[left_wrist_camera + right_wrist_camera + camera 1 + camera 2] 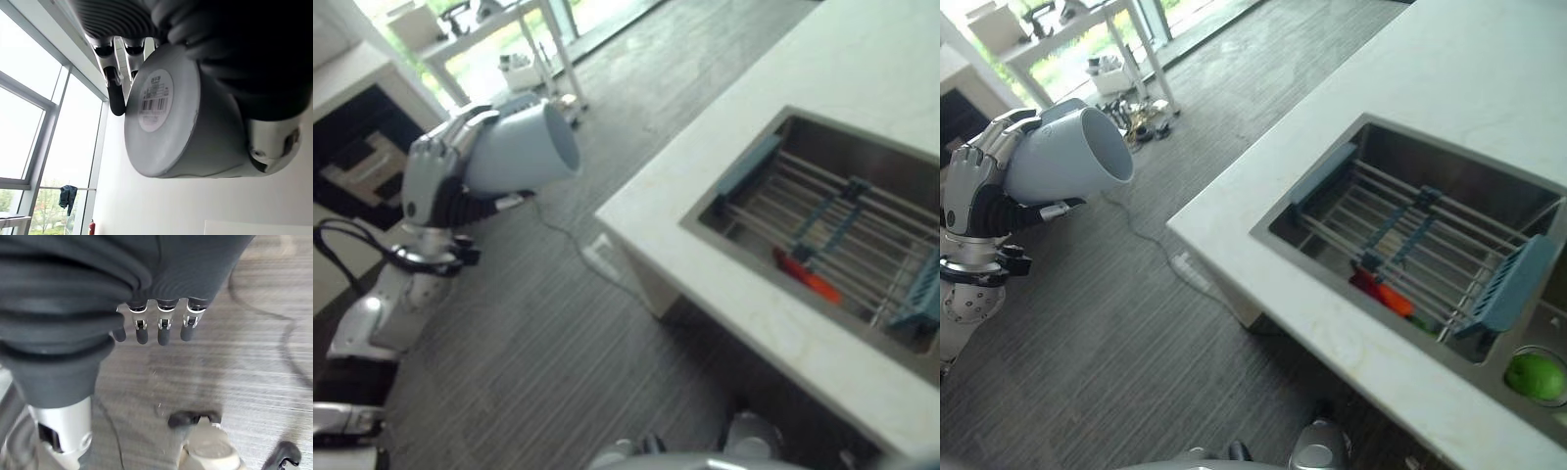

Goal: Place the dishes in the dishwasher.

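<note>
Barcode sticker [154, 100] on cup [521, 147] base.

A white counter [1449, 108] fills the right of the scene, a steel sink [1400, 157] sunk into it holding a blue-ended wire rack [1430, 245]. Grey striped floor [1136, 323] lies left.

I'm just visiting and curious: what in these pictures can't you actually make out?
- Inner bottom of the cup in the left hand: its wall hides it in the eye views.
- Orange thing in the sink: rack bars cross it.
- Green fruit: cut by the right eye view's edge.
- Right hand: its fingers hang straight over the floor.
</note>
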